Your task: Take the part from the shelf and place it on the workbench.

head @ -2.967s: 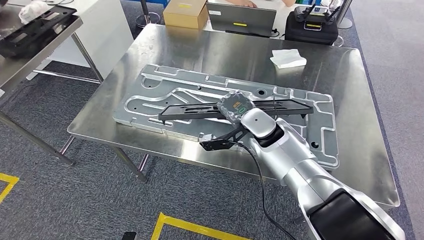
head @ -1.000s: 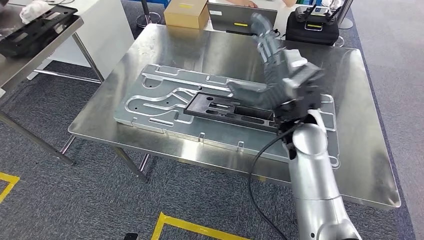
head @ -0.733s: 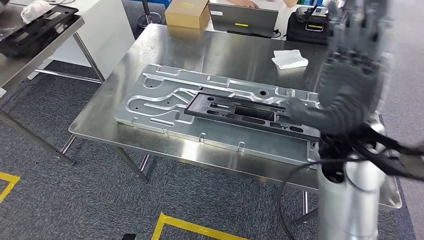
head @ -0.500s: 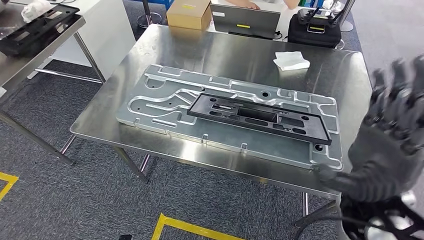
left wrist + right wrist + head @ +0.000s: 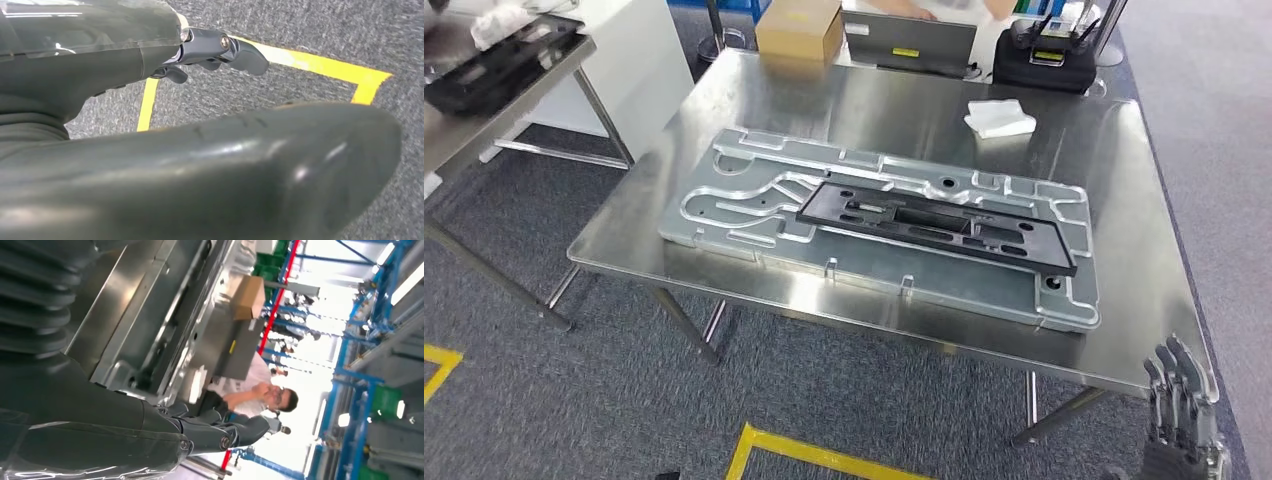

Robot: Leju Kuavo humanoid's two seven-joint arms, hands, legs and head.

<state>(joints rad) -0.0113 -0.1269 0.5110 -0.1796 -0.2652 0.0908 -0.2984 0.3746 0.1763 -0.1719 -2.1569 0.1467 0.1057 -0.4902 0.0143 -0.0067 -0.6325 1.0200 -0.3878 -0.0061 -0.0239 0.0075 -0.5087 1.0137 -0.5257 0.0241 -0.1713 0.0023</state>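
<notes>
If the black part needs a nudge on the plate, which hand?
Right, probably: the right hand is raised beside the steel workbench, near the long black plastic part; the left hand hangs over the floor.

The black part [image 5: 936, 222] lies flat and long on the grey machined plate [image 5: 754, 200], running from about nine o'clock toward four o'clock across the plate's middle. The plate rests on the steel workbench [image 5: 1124, 180]. At twelve o'clock along the bench's far edge sit a cardboard box [image 5: 799, 28], a grey laptop [image 5: 909, 42] and a black case [image 5: 1044, 60] — a white cloth [image 5: 999, 118] lies just nearer, at one o'clock. The right hand [image 5: 1181, 415] shows at five o'clock, off the bench, fingers apart and holding nothing. At ten o'clock a second table [image 5: 464, 130] carries a black tray [image 5: 494, 65].
</notes>
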